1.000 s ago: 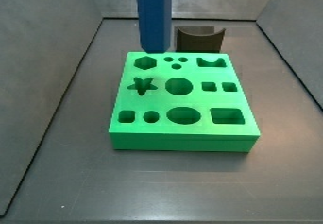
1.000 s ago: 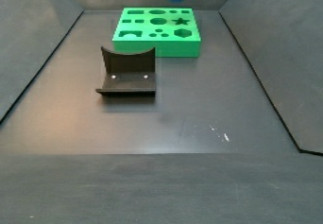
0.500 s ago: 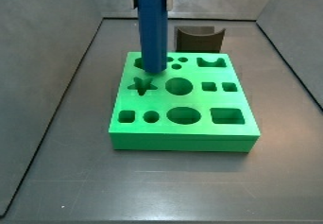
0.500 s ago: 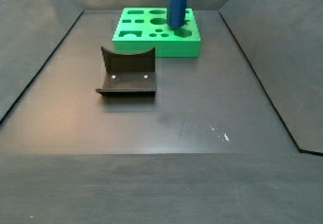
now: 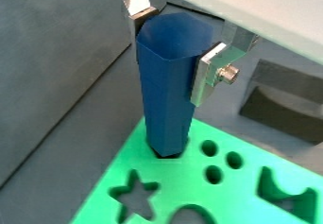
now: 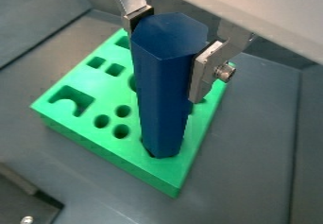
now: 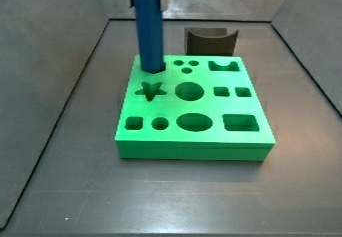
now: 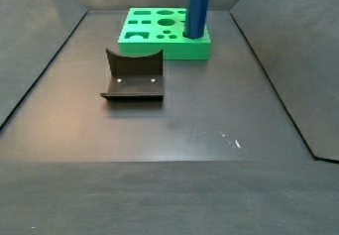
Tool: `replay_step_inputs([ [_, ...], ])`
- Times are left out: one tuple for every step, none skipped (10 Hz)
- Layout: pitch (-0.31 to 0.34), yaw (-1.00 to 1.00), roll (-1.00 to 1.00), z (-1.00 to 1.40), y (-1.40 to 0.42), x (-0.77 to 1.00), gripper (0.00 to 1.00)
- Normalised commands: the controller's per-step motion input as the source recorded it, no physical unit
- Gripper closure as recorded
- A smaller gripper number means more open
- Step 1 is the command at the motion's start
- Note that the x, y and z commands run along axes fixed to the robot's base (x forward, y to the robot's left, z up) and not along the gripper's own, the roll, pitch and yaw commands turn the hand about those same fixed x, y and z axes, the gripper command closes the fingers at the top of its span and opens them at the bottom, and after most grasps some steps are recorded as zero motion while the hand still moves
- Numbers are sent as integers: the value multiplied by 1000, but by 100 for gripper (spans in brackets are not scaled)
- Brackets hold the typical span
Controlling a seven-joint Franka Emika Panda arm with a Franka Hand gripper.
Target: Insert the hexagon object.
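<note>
The hexagon object is a long blue six-sided prism (image 7: 147, 26), upright over the green block (image 7: 201, 139). My gripper (image 5: 175, 39) is shut on its top end, a silver finger (image 5: 210, 69) on each of two opposite faces; both wrist views show this (image 6: 171, 46). The prism's lower end meets the block at its corner hole, just behind the star hole (image 7: 151, 90). A dark rim shows round its foot (image 5: 164, 152); how deep it sits I cannot tell. In a side view the prism (image 8: 199, 9) stands at the block's (image 8: 139, 39) right part.
The block has several other shaped holes: circles, squares, an oval, an arch. The dark fixture (image 7: 211, 41) stands just behind the block, and in front of it in a side view (image 8: 133, 75). Grey walls enclose the dark floor.
The prism came down from above the block's far edge, reached the block's top, then shifted slightly toward the corner hole. The gripper stayed shut on it.
</note>
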Motion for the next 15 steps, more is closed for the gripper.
replay_step_inputs([
  [0,-180,0,-111,-163,123,100],
  [60,-100,0,-197,29,403,100],
  [77,-157,106,-246,254,291,100],
  [53,-463,50,-240,160,111,100],
  [0,-660,0,-289,17,0,100],
  [0,-314,0,-363,0,0,100],
  [-64,-391,0,-480,-97,0,100],
  [-54,-317,10,-457,-100,0,100],
  [0,0,207,-351,-203,0,100],
  [34,0,269,-354,-251,63,100],
  [73,0,274,-303,-257,137,100],
  [0,0,266,-349,-257,3,100],
  [0,0,141,-471,-183,0,100],
  [-44,0,-30,-251,0,0,100],
  [0,0,0,0,0,0,100],
])
